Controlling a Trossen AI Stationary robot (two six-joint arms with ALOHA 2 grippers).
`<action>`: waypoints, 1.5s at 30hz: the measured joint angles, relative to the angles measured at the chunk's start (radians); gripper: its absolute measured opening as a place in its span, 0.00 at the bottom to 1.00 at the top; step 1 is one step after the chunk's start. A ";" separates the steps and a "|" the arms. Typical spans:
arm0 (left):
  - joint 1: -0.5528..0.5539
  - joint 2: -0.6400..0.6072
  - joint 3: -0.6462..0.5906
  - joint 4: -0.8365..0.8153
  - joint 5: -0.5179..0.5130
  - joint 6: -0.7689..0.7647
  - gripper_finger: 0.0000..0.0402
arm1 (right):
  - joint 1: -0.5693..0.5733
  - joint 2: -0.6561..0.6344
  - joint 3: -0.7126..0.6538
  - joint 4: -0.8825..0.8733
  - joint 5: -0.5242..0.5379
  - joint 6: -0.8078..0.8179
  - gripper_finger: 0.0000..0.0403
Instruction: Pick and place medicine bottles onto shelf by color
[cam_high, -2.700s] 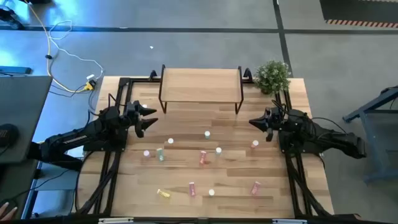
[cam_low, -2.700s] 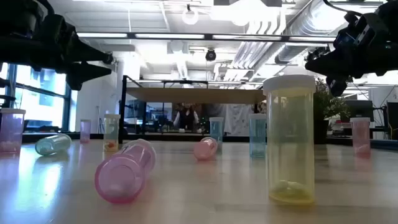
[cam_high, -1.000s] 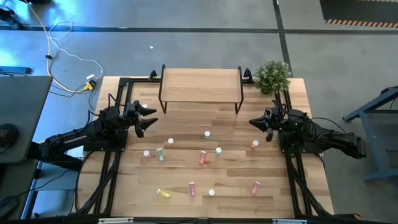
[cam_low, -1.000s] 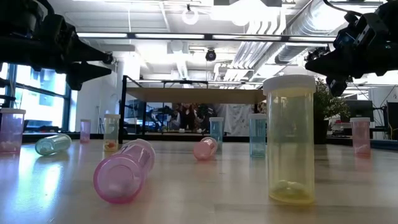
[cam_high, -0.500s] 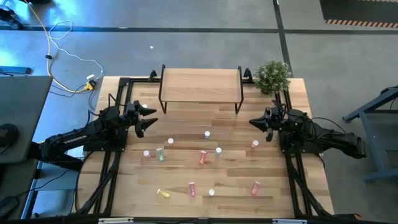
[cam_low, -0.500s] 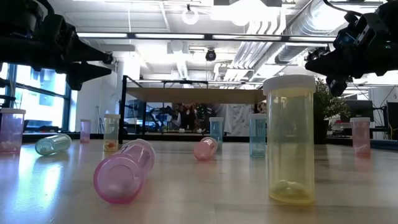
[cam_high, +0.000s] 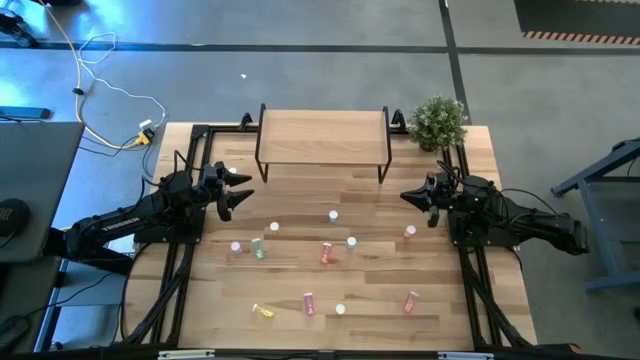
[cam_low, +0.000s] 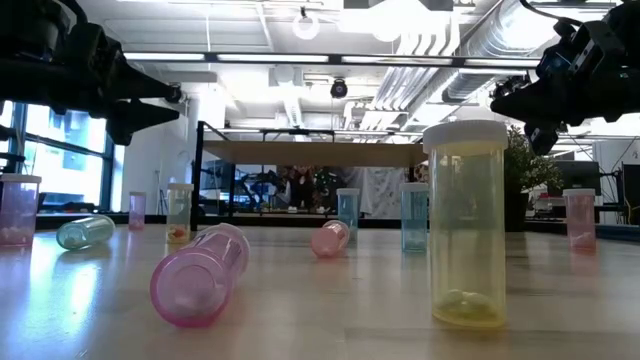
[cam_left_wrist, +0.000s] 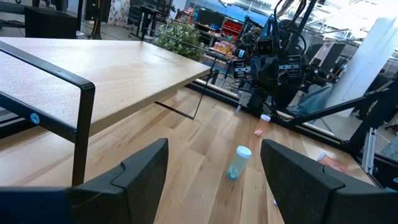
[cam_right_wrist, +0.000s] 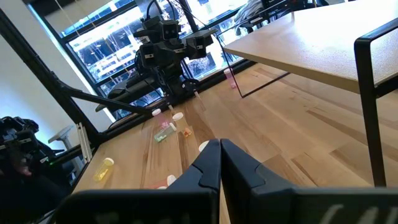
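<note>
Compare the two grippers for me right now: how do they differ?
The left gripper has its fingers spread wide apart, while the right gripper has its fingers pressed together. The left gripper sits at the table's left side, the right gripper at its right side, tips pointing toward each other. Both are empty, hang above the tabletop in front of the shelf, and touch none of the medicine bottles.
</note>
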 joint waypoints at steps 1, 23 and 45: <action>0.000 0.000 0.000 0.000 0.000 0.000 0.61 | 0.000 0.000 0.000 0.000 0.000 0.000 0.00; 0.000 0.000 0.000 0.000 -0.058 -0.242 0.61 | 0.000 0.000 0.000 0.000 0.000 0.000 0.00; 0.000 0.040 0.124 0.069 0.078 -0.281 0.61 | 0.000 0.000 0.000 0.000 0.000 0.000 0.00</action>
